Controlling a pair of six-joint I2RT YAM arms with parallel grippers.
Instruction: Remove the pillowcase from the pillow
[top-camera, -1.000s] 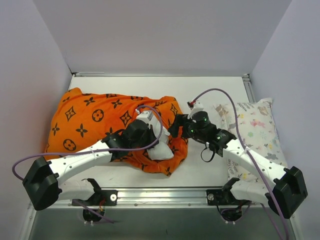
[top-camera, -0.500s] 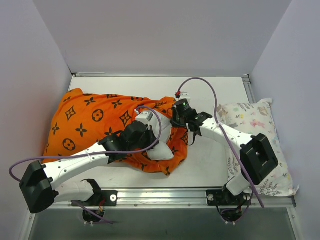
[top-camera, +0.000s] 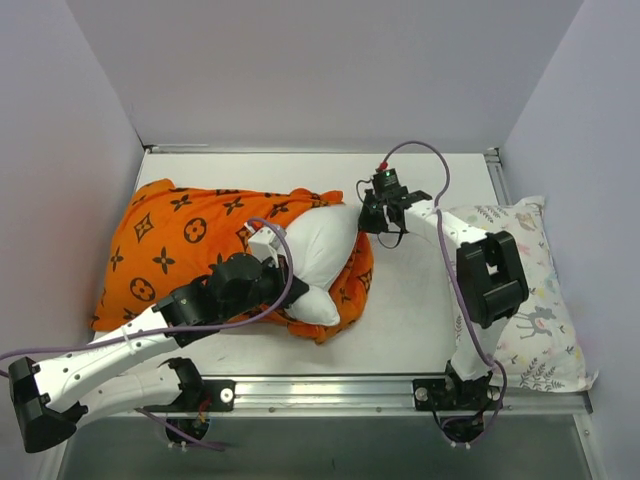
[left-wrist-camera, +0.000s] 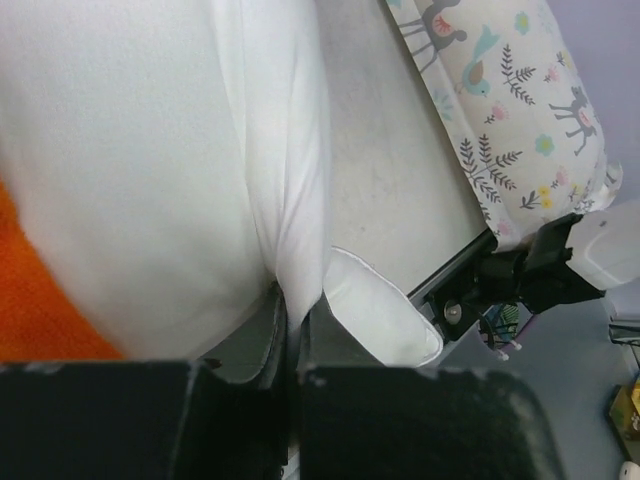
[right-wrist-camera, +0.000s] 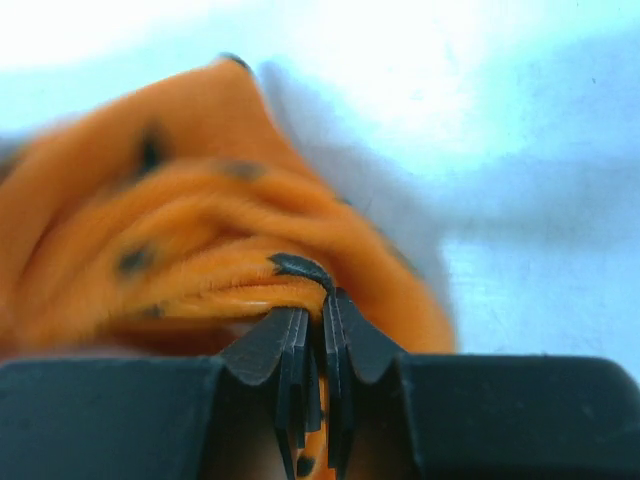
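The pillowcase (top-camera: 170, 250) is bunched over the pillow's left part, and the pillow (top-camera: 322, 252) has its bared right end held up above the table. Most of it is hidden inside the cover. At the pillow's near right corner the left jaws are seen closed on a fold of white fabric, so the pillow is held there. At the pillow's far right edge the right jaws are shut on a gathered hem of orange cloth, a pinch shown plainly in the wrist view. Well to the pillow's right a small animal-print cushion (top-camera: 520, 290) lies apart from both arms.

The step in hand is judged to be the peel itself: pillow anchored, cover mouth gripped. Next, the two grips would need to be drawn apart — the pillow pulled out through the opening while the hem is held back or carried toward the pillow's left end. Both pinches would need to be kept firm so that neither fabric slips free.
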